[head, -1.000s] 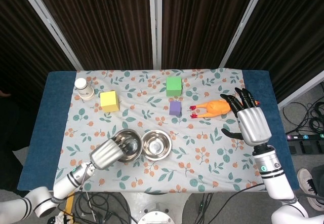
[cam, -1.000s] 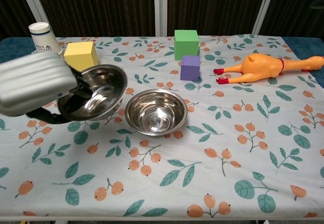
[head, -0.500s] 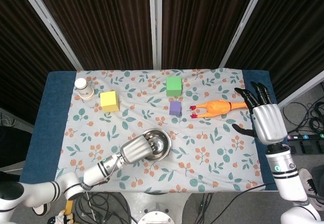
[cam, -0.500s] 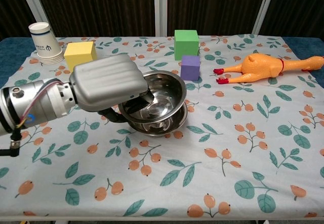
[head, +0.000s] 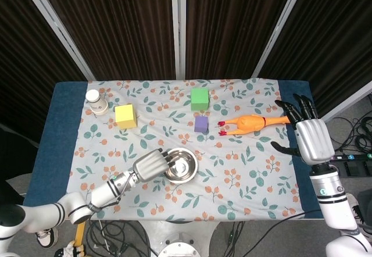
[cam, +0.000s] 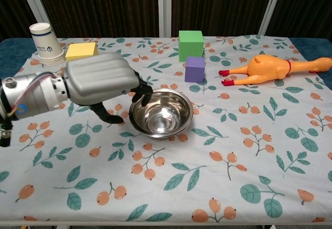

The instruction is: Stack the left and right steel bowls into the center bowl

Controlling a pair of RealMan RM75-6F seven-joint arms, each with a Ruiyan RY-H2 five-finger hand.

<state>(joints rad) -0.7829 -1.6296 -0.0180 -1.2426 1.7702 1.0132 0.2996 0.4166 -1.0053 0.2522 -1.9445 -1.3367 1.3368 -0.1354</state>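
The steel bowls (head: 180,165) sit nested as one stack at the table's front centre, seen in the chest view as a single shiny bowl (cam: 162,114) with a second rim just beneath it. My left hand (cam: 98,86) hovers right beside the stack's left rim, fingers spread and holding nothing; its fingertips (cam: 142,91) are at the rim. The same left hand (head: 152,164) shows in the head view against the stack's left side. My right hand (head: 311,138) hangs open with fingers apart over the table's right edge, far from the bowls.
On the floral cloth (head: 232,175) lie a yellow block (cam: 82,51), a green block (cam: 191,44), a purple block (cam: 194,69) and an orange rubber chicken (cam: 270,68). A stack of paper cups (cam: 45,44) stands at the back left corner.
My left hand carried a steel bowl rightward, set it into the centre bowl and let go, drawing back a little to the left. My right hand drifted right and nearer the table's edge.
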